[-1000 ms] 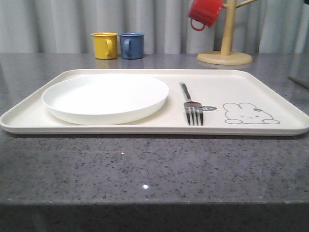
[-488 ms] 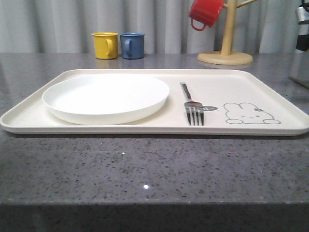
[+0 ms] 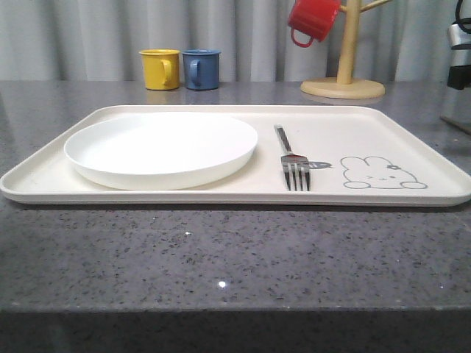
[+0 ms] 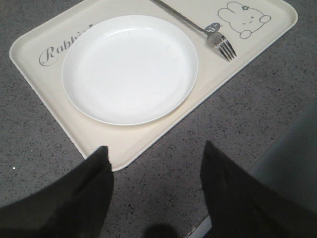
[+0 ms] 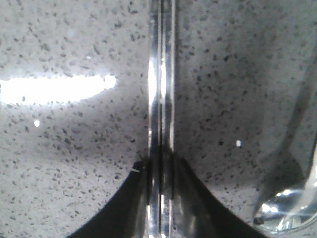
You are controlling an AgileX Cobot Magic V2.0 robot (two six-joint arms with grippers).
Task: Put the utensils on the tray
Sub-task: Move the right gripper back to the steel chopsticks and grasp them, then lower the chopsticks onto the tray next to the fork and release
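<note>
Change: the right arm (image 3: 461, 55) at the far right edge of the front view sits slightly lower and further in than half a second ago; tray, plate and fork are unmoved.
Counter: grey speckled stone surface (image 3: 221, 250) carrying every item.
Tray: cream rectangular tray (image 3: 412, 129) with low raised rim, lying flat at the centre of the counter; grey rabbit drawing (image 3: 379, 174) on its near right part, script lettering (image 4: 62, 47) at its left end.
Plate: round white plate (image 3: 160, 148) resting on the left half of the tray.
Mug tree: wooden stand (image 3: 343, 77) far right behind the tray, with a red mug (image 3: 313, 20) hanging from it.
Mugs: yellow mug (image 3: 160, 68) and blue mug (image 3: 201, 69) side by side, touching or nearly so, far left of centre behind the tray.
Fork: four-tined silver fork (image 3: 292, 162) lying flat on the tray between plate and rabbit, tines toward the near edge, just beside the "hi" bubble.
Chopsticks: pair of flat silver chopsticks (image 5: 161, 89) pressed together, running straight out from the right gripper over the bare counter, off the tray.
Spoon: shiny oval bowl (image 5: 287, 210) on the counter beside the chopsticks, apart from them.
Right gripper (image 5: 161, 198): fingers clamped on the chopsticks.
Left gripper (image 4: 154, 163): fingers spread apart, holding nothing, above the counter just off the tray's near left rim.
</note>
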